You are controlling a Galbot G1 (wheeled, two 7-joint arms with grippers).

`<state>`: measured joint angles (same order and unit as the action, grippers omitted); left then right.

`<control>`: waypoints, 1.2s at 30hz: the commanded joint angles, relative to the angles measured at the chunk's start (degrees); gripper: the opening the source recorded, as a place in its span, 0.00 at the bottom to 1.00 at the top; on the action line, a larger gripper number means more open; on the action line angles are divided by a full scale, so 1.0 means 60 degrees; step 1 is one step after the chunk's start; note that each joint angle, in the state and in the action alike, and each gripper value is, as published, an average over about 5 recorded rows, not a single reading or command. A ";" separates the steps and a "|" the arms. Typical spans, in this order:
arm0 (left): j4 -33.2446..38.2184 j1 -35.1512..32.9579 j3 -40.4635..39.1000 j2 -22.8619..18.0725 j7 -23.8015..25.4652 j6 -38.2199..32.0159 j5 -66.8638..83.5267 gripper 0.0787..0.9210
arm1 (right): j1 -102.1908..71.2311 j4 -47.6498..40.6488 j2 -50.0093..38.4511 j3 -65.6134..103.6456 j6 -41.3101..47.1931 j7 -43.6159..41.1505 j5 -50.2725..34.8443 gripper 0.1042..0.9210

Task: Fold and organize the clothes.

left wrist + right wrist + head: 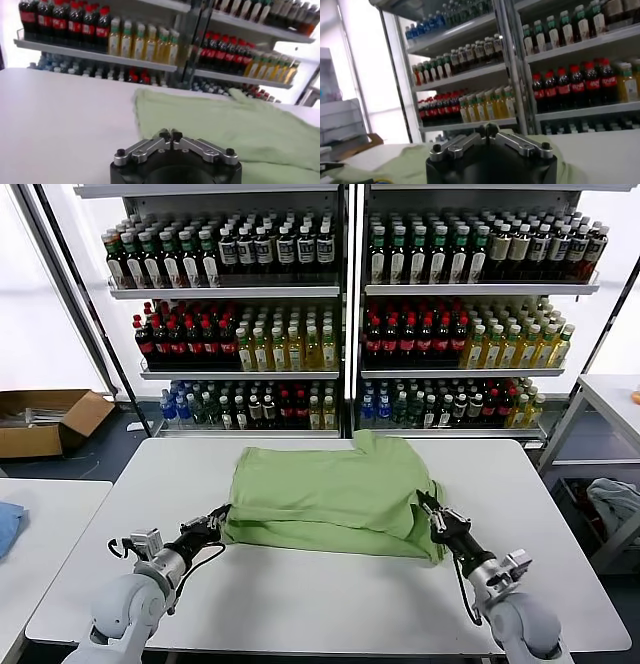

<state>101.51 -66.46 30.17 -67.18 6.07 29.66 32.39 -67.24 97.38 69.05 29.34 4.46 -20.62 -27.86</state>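
At the middle of the white desk lies the green polo shirt, folded over plain side up. At the shirt's near-left corner sits the left pincer, its tips together in the wrist view, the shirt's edge held in them. At the near-right corner sits the right pincer, tips likewise seemingly together, though I cannot tell if fabric is caught. A snagged hem could drag the fold open if either arm pulls away. On the shelf bottles beyond the shirt, the Coca-Cola script is readable.
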 commanded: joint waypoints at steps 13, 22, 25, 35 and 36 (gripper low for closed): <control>0.1056 -0.1465 0.0294 0.0060 -0.0229 0.0358 -0.0954 0.60 | -0.2278 0.2391 -0.0258 0.0728 0.1958 0.2230 0.2519 0.71; 0.0710 -0.1140 -0.0025 -0.0116 -0.0238 0.0414 -0.0930 0.86 | -0.2836 0.2439 -0.0299 0.0564 0.2506 0.2311 0.2374 0.88; 0.0544 -0.0995 -0.0073 -0.0087 -0.0235 0.0462 -0.0789 0.87 | -0.2663 0.2183 -0.0234 0.0297 0.2616 0.2351 0.2325 0.87; 0.0443 -0.0850 -0.0126 -0.0004 -0.0213 0.0550 -0.0490 0.56 | -0.2438 0.1812 -0.0256 0.0012 0.2834 0.2520 0.2209 0.50; 0.0431 -0.0844 -0.0132 0.0006 -0.0200 0.0548 -0.0484 0.53 | -0.2443 0.1817 -0.0271 0.0003 0.2846 0.2521 0.2180 0.47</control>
<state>104.59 -71.66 29.64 -67.24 4.71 32.71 28.63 -81.12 108.74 67.47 30.17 20.00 -6.51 -14.86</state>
